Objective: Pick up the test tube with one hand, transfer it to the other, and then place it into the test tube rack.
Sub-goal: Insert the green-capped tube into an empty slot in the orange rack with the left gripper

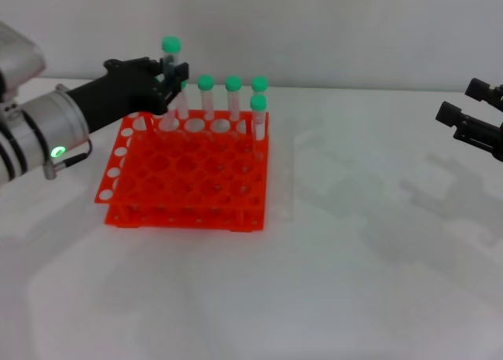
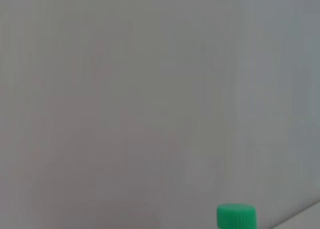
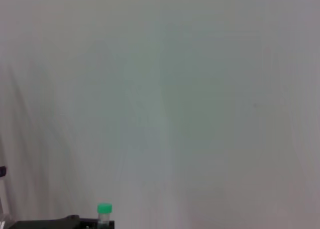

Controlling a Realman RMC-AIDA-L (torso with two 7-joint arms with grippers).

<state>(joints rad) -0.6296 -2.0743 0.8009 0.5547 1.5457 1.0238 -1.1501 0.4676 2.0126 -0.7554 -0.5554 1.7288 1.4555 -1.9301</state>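
- My left gripper (image 1: 163,81), the black two-fingered one on the silver cylindrical wrist with the little green light, is closed around the slender clear plastic test tube with the round green cap (image 1: 170,55), holding it upright over the back-left corner of the bright orange-red two-tier plastic rack (image 1: 189,171)
- The tube isn't seated yet as far as I can judge; its cap sits clearly higher than the caps of the other green-capped tubes (image 1: 233,93) standing along the rack's back row
- My right gripper (image 1: 471,120), the black one with thin jointed fingers, is parked well off to the right over the white table (image 1: 361,281), holding nothing, fingers look spread
- So the step is carrying the tube right, toward my right gripper, and the trick at the later insertion is keeping the tube dead vertical so its bottom finds the upper hole and then the lower-tier hole under it, otherwise it'll jam between tiers
- My fingers hide the lower part of the tube and the hole below it in the head view, so I can't tell which hole I'm over
- The neighbouring tube just beside my fingers is the thing to watch, I'd stay high and carry the tube to the right
- I'd loosen my grip only once my right gripper has hold of the tube, then back away
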